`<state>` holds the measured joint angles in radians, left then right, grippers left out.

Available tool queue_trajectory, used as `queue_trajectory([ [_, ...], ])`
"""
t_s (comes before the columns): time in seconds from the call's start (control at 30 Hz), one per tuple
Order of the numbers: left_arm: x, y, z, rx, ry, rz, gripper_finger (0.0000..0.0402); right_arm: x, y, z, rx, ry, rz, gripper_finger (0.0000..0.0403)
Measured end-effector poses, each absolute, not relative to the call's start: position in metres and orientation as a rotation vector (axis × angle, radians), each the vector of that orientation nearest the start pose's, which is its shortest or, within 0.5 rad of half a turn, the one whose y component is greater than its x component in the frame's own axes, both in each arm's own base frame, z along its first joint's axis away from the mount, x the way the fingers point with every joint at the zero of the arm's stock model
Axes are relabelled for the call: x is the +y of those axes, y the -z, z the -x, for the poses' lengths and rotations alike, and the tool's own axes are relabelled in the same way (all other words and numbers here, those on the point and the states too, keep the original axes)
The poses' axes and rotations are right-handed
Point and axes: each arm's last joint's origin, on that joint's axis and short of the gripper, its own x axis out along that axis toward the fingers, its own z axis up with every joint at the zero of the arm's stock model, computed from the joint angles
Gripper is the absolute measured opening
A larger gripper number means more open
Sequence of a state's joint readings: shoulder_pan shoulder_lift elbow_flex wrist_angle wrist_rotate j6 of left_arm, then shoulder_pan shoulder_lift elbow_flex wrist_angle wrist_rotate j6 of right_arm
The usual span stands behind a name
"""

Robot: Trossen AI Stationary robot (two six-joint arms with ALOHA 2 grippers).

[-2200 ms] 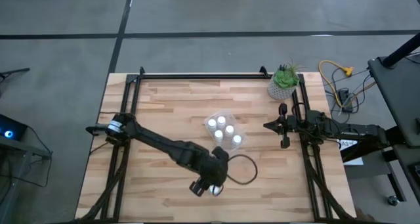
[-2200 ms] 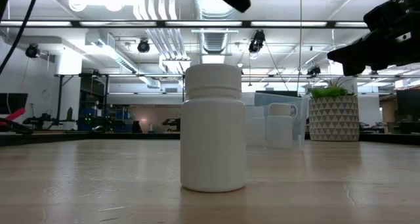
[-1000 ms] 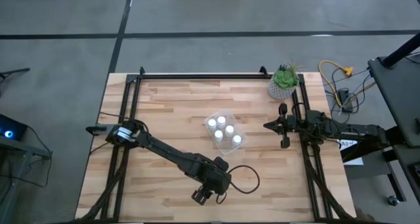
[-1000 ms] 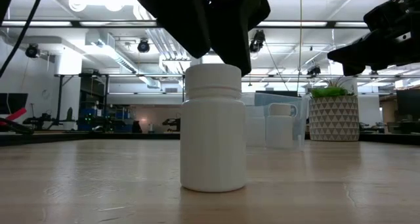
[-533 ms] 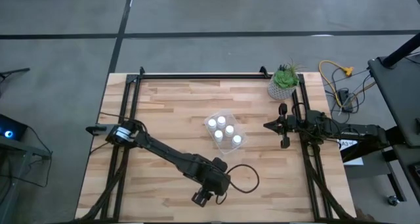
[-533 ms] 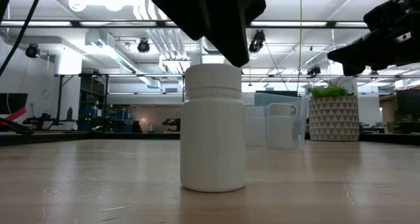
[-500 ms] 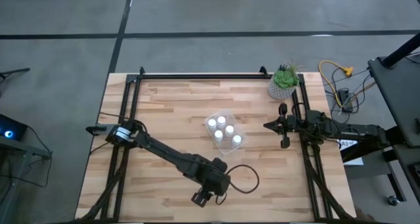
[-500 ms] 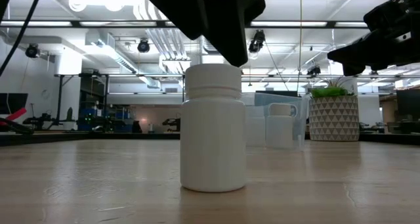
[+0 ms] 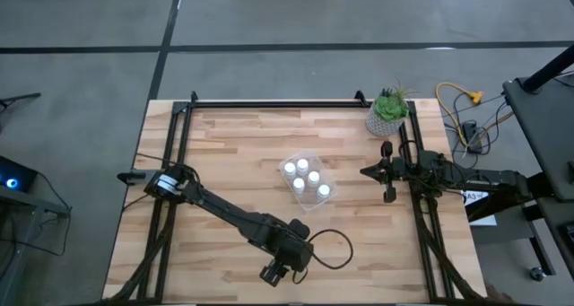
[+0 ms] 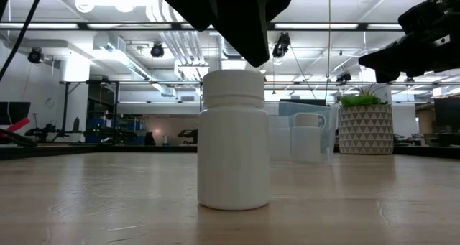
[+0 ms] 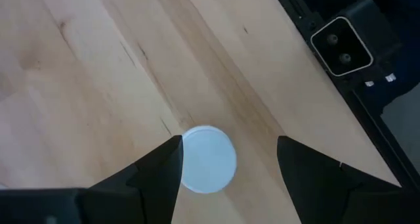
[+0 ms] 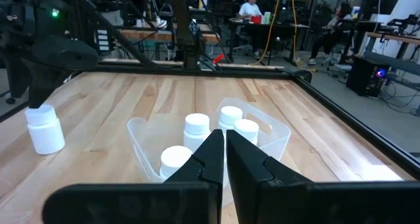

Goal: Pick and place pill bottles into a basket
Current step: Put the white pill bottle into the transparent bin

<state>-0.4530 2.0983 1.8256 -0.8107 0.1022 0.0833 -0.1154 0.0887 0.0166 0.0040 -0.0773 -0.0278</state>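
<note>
From above, the left claw (image 9: 285, 272) hangs near the counter's (image 9: 224, 162) front edge; the basket (image 9: 306, 179) mid-counter holds five pill bottles (image 9: 302, 166). At counter level, a lone bottle (image 10: 232, 139) stands upright. The left wrist shows the claw spread either side of it, seemingly apart. The right claw (image 12: 224, 159) is pressed together.

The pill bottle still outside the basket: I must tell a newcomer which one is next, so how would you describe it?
On the wooden table, look to the near edge, well away from the clear basket in the middle. There one pill bottle stands upright, directly beneath the left gripper, whose fingers are spread on either side of its cap. Unlike the five in the basket, it stands alone.
</note>
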Motion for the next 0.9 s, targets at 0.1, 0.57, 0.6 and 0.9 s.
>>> queue_trajectory([
  [0.1,-0.199,-0.238,-0.404,1.057,0.535,-0.271,0.0228,-0.010,-0.163,-0.102,0.068,0.037,0.022,0.0009],
  [0.57,-0.198,-0.228,-0.407,1.068,0.502,-0.291,0.0228,-0.010,-0.163,-0.102,0.068,0.037,0.022,0.0009],
  [0.6,-0.198,-0.227,-0.407,1.071,0.499,-0.292,0.0228,-0.010,-0.163,-0.102,0.068,0.038,0.021,0.0009],
  [0.9,-0.192,-0.212,-0.406,1.093,0.477,-0.297,0.0228,-0.010,-0.163,-0.102,0.068,0.037,0.021,0.0009],
])
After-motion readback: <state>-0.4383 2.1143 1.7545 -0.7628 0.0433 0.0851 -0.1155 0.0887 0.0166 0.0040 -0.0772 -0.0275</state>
